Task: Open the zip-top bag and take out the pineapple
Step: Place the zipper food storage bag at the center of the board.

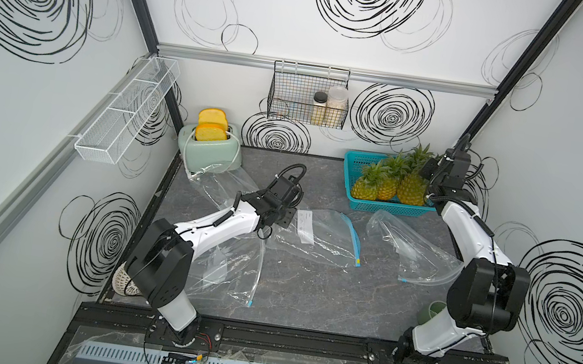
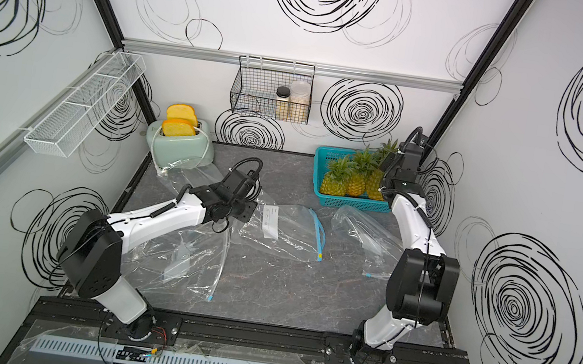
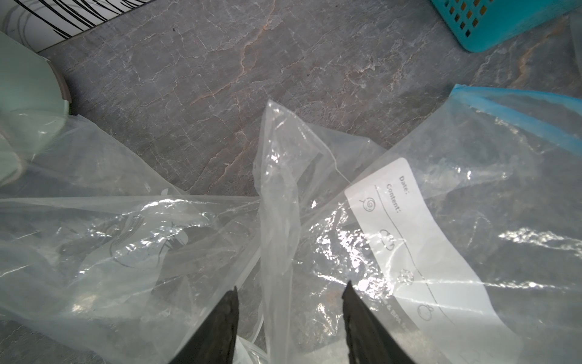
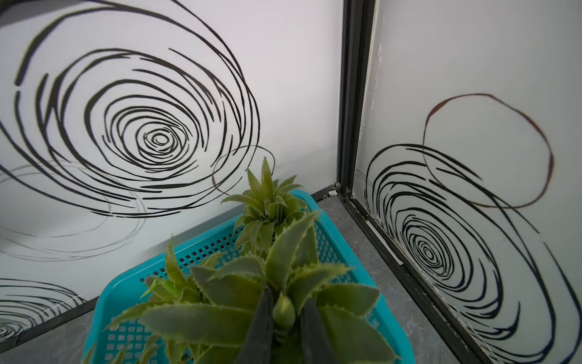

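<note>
A clear zip-top bag (image 1: 325, 234) with a blue zip strip and a white label lies flat at mid-table in both top views (image 2: 291, 229), its mouth gaping. My left gripper (image 3: 291, 288) is open just above its label end (image 3: 409, 239), and an upright fold of clear plastic (image 3: 280, 189) runs between the spread jaws without being pinched. Four pineapples stand in the teal basket (image 1: 356, 161) at the back right. My right gripper (image 4: 285, 294) is shut on the leafy crown of the rightmost pineapple (image 1: 412, 188), the fingers either side of its central bud (image 4: 283, 310).
More empty clear bags lie around: one right of centre (image 1: 415, 254), one under the left arm (image 1: 227, 270), one by the mint toaster (image 1: 209, 148) at back left. A green cup (image 1: 430, 312) sits beside the right arm's base. The right wall and corner post (image 4: 356, 94) are close behind the basket.
</note>
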Robot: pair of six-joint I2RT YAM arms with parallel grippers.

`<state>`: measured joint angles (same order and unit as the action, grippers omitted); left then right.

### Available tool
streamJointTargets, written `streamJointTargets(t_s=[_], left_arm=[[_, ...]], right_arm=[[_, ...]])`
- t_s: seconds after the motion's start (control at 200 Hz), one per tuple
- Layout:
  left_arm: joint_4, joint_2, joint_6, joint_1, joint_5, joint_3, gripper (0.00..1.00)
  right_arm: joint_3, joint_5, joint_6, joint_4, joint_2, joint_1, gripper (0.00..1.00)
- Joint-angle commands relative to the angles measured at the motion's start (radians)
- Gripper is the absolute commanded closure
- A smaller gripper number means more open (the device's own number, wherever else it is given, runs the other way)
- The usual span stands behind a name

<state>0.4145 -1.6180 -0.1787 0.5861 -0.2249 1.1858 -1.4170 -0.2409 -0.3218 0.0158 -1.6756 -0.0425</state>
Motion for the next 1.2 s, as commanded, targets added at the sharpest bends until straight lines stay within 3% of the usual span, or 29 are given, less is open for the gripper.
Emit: streamJointTargets(t_s=[0.0, 0.795, 0.931, 1.076, 1.196], left_arm=[[-0.038, 0.000, 0.014, -0.011, 0.005, 0.005, 0.43], [-0.082, 0.006, 0.004, -0.014, 0.012, -0.012, 0.40], [-0.089, 0.009, 0.011, -0.015, 0.009, -0.001, 0.39], [-0.096, 0.016, 0.024, -0.019, 0.005, 0.014, 0.29], [-0.102, 0.026, 0.033, -0.025, -0.002, 0.022, 0.18]], right_arm=[[0.000, -0.019, -0.033, -0.058, -0.017, 0.016, 1.00], [0.085, -0.015, -0.085, -0.060, -0.117, -0.011, 0.98], [0.093, -0.005, -0.090, -0.060, -0.116, -0.022, 0.91], [0.096, -0.005, -0.089, -0.052, -0.110, -0.030, 0.74], [0.099, 0.005, -0.088, -0.051, -0.102, -0.038, 0.68]])
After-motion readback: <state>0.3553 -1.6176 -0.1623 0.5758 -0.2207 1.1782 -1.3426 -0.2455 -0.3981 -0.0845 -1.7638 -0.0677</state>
